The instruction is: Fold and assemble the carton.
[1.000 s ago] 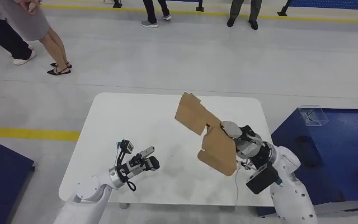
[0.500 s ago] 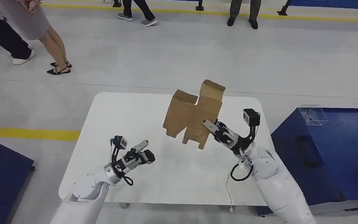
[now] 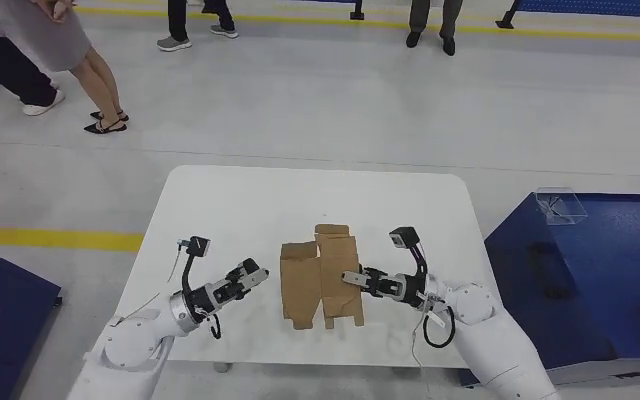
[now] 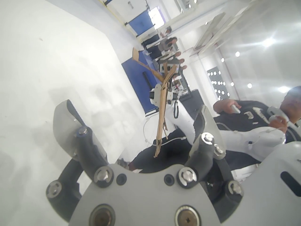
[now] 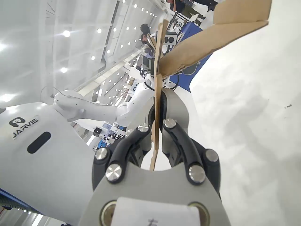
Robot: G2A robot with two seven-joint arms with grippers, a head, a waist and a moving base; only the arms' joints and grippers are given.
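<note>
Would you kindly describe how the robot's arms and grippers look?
The left arm and right arm have smooth white shells. The left gripper and right gripper each have a grey metal base, black linkages with silver bolts and curved grey fingers. Black cables loop at both wrists.

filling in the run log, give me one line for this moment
carton: flattened, not yet assembled | right gripper: shut on carton edge | left gripper: open, empty, apart from carton
</note>
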